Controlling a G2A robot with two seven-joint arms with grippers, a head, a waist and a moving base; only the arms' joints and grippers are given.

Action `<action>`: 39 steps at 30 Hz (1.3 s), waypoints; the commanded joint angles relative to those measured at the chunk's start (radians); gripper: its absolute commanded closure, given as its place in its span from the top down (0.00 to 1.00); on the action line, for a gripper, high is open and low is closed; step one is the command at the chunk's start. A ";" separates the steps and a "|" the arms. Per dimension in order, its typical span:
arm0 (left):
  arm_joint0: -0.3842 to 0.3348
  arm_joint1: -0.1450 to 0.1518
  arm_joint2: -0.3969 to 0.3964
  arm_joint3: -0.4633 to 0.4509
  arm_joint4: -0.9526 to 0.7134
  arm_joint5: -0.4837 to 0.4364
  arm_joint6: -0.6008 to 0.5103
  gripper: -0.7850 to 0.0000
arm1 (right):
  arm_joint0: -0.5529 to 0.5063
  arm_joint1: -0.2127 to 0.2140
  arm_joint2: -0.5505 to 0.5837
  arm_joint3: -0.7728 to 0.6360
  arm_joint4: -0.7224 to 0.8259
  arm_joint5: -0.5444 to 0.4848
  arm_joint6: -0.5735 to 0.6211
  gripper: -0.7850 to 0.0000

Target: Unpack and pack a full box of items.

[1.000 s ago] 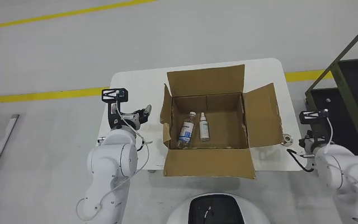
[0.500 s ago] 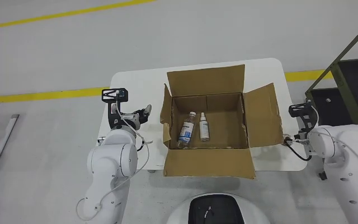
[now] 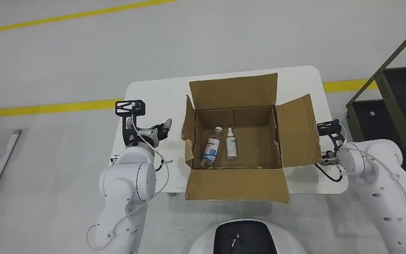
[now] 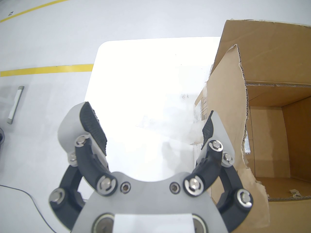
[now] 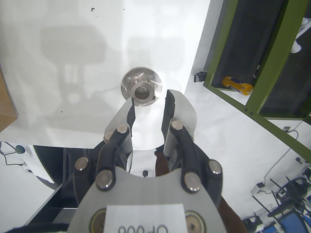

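Observation:
An open cardboard box [image 3: 235,185] stands mid-table with its flaps spread. Inside lie a clear bottle with a blue label [image 3: 211,147] and a smaller white spray bottle [image 3: 231,144], side by side. My left gripper [image 4: 148,112] is open and holds nothing; it hangs over bare table just left of the box's torn side flap [image 4: 233,112], and is also seen from above [image 3: 163,127]. My right gripper [image 5: 149,99] is open above the table's right edge. A round metal flange [image 5: 141,90] lies just beyond its fingertips, not between them.
The white table [image 3: 158,95] has free room left of the box and a narrow strip to its right. A green metal rack [image 5: 243,49] stands close beside the table's right edge, with a yellow object [image 5: 237,86] on its shelf.
My right arm has swung in from off the table's right side to over the flange at the table's right edge. The left arm and the box contents have not moved.

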 commanded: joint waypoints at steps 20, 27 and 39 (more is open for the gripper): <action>0.000 0.000 0.000 0.000 0.000 0.000 0.000 1.00 | 0.035 -0.002 -0.036 0.062 0.009 0.002 -0.015 0.39; 0.000 0.000 0.000 0.000 0.000 0.000 0.000 1.00 | 0.011 0.003 -0.012 -0.002 0.029 -0.012 0.002 0.42; 0.000 0.000 0.000 0.000 0.000 0.000 0.000 1.00 | 0.010 0.004 -0.021 0.020 0.084 -0.026 -0.004 0.42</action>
